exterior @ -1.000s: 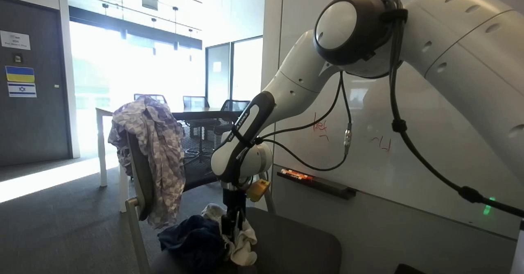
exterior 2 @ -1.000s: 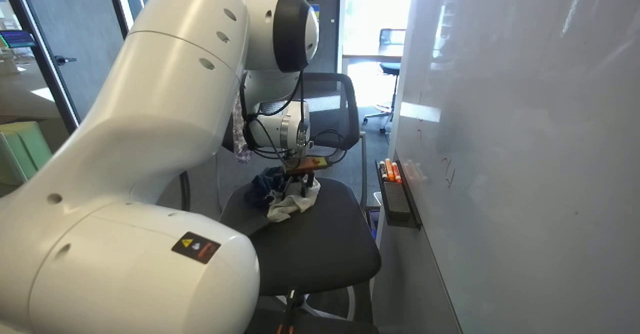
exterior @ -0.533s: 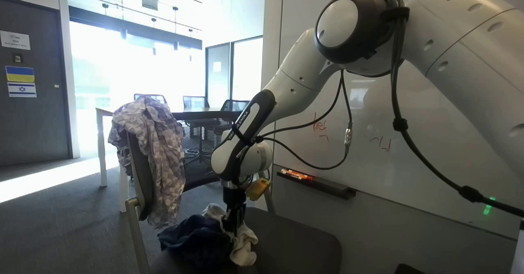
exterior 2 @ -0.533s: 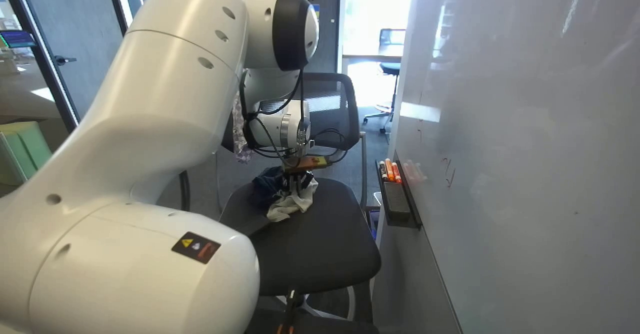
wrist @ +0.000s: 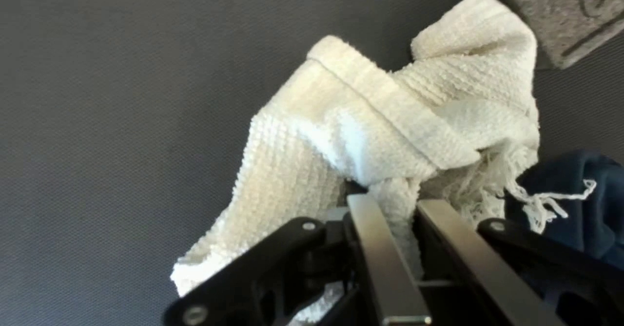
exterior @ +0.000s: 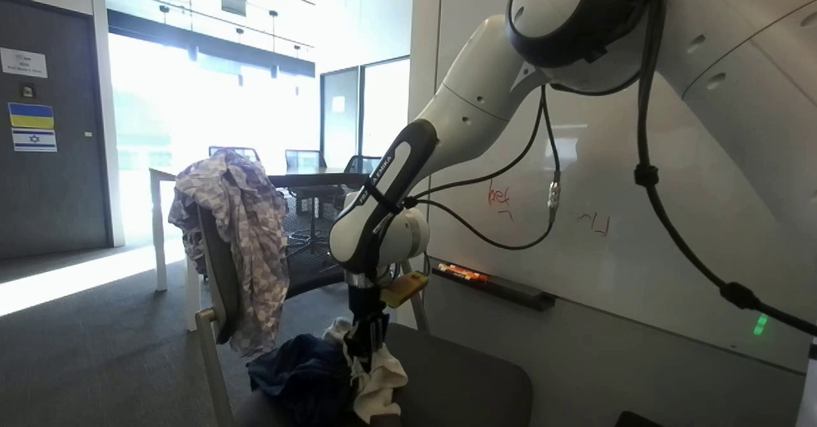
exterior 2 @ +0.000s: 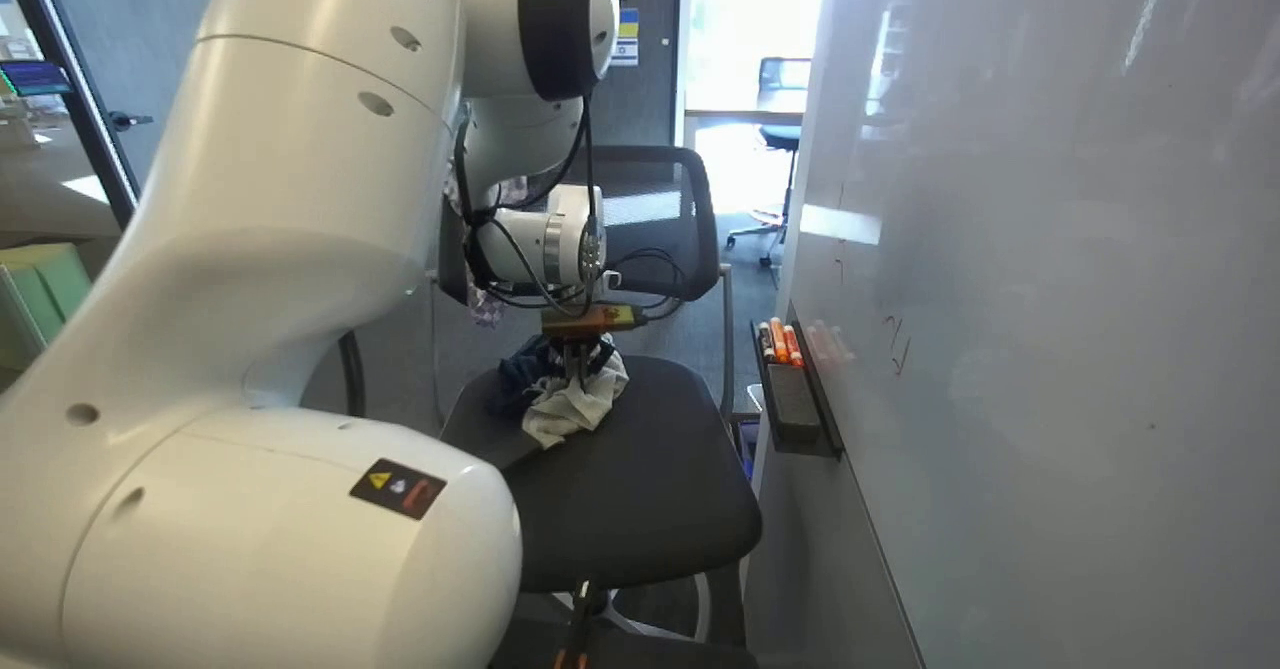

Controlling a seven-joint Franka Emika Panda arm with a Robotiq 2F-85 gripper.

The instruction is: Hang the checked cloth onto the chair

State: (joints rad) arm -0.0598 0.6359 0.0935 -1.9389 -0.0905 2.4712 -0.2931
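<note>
The checked cloth [exterior: 252,242], pale lavender and white, hangs over the chair's backrest [exterior: 220,274] in an exterior view. Only a small strip of this checked cloth [exterior 2: 488,307] shows behind the arm in an exterior view. Lower down, my gripper [wrist: 396,200] has a fold of white ribbed cloth [wrist: 312,155] pinched between its two close-set fingers. That white cloth [exterior: 383,382] lies crumpled on the dark chair seat [exterior 2: 640,509], with the gripper [exterior 2: 578,374] pointing down into it.
A dark blue cloth [exterior: 300,376] lies bunched against the white one on the seat. Near them rests a grey block [wrist: 568,16]. A whiteboard with a marker tray [exterior 2: 795,399] runs along the chair's side. Behind stand a table [exterior: 319,175] and several chairs.
The fingers have come together on the white cloth. The upper arm has risen and drawn back, and the gripper has lifted slightly, with the white cloth shifting a little.
</note>
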